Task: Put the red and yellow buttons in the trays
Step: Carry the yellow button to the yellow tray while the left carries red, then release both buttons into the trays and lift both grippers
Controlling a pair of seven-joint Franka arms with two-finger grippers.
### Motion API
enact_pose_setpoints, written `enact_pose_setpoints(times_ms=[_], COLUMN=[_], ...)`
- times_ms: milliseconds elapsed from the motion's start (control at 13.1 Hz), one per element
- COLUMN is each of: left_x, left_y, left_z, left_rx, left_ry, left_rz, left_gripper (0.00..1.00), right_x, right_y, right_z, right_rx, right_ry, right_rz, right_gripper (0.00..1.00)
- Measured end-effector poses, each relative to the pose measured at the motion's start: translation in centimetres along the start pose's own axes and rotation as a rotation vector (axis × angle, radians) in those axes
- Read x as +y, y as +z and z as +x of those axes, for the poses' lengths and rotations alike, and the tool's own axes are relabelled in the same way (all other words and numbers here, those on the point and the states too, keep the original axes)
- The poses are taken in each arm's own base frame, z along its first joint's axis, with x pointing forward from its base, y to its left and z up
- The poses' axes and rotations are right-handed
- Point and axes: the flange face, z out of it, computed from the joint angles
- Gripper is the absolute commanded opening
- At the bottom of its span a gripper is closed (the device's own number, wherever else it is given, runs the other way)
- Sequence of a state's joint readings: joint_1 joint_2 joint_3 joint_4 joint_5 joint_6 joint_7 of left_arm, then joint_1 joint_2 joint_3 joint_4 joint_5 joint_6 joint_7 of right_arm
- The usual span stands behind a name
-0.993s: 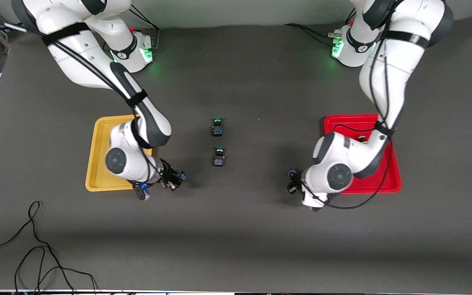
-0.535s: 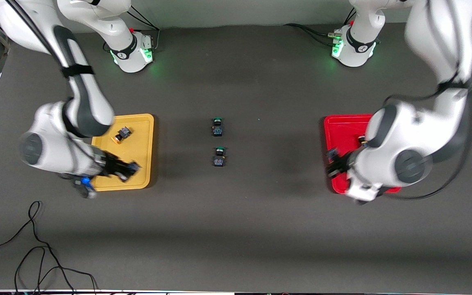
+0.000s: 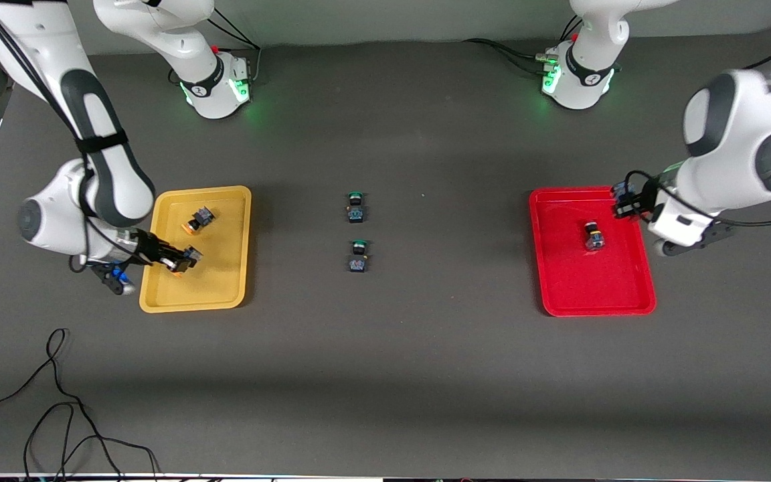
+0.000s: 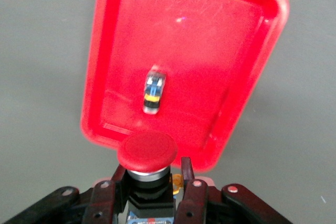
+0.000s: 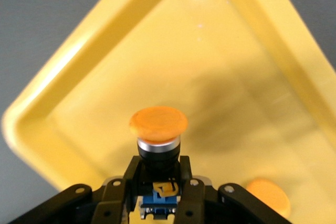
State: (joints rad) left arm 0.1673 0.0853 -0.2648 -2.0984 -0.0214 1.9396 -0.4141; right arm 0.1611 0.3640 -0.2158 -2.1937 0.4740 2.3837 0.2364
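Observation:
My right gripper (image 3: 183,258) is shut on a yellow-capped button (image 5: 158,123) and holds it over the yellow tray (image 3: 225,284), which also shows in the right wrist view (image 5: 236,77). A second yellow-capped button (image 3: 198,219) lies in that tray. My left gripper (image 3: 622,203) is shut on a red-capped button (image 4: 147,151) and holds it over the red tray's (image 3: 600,294) rim at the corner farthest from the front camera. Another button (image 3: 593,235) lies on its side in the red tray (image 4: 210,66); its cap colour does not show.
Two green-capped buttons (image 3: 355,207) (image 3: 357,256) lie on their sides on the dark table midway between the trays. Loose black cables (image 3: 57,402) lie near the table's front corner at the right arm's end.
Both arms swung outward from near the table's middle with their buttons. The right gripper now hangs over the yellow tray, the left gripper over the red tray's far corner.

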Motion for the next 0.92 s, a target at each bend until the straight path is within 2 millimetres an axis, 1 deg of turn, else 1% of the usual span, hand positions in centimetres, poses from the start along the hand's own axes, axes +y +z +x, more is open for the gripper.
enact_pose_setpoints(times_ms=[153,229,306,382,458,535,611,764,840,917], left_x=[1.1,1.9,2.5,2.9,3.2,3.5,3.6,3.9,4.0,4.0], left_y=[7.5,11.1,14.1,16.3,17.3,17.1,16.3,13.8,11.9,9.4], left_z=[2.5,3.9,5.0,6.0,6.8,7.4,7.9,8.7,8.8,8.6], left_rx=[0.011,0.016,0.012,0.003,-0.003,0.003,0.018,0.05,0.061,0.08], left_ry=[0.007,0.008,0.007,0.005,0.005,0.004,0.004,0.007,0.01,0.015], left_rz=[-0.041,-0.067,-0.086,-0.097,-0.104,-0.111,-0.117,-0.126,-0.124,-0.12], left_gripper=[0.0,0.0,0.01,0.19,0.76,0.99,1.0,1.0,1.0,1.0], right_x=[-0.2,-0.3,-0.4,-0.5,-0.8,-1.2,-1.6,-2.0,-2.0,-2.2], right_y=[2.1,2.5,2.5,2.4,2.4,2.4,2.3,2.3,2.2,2.0], right_z=[0.0,-0.1,-0.1,0.0,-0.1,-0.2,-0.3,-0.4,-0.3,-0.2], right_rx=[-0.001,-0.005,-0.006,-0.007,-0.009,-0.01,-0.01,-0.009,-0.008,-0.004], right_ry=[0.009,0.01,0.016,0.027,0.035,0.035,0.03,0.026,0.026,0.024], right_rz=[-0.009,-0.011,-0.005,0.008,0.022,0.029,0.033,0.038,0.04,0.043], right_gripper=[0.01,0.03,0.03,0.06,0.13,0.49,0.99,1.0,1.0,1.0])
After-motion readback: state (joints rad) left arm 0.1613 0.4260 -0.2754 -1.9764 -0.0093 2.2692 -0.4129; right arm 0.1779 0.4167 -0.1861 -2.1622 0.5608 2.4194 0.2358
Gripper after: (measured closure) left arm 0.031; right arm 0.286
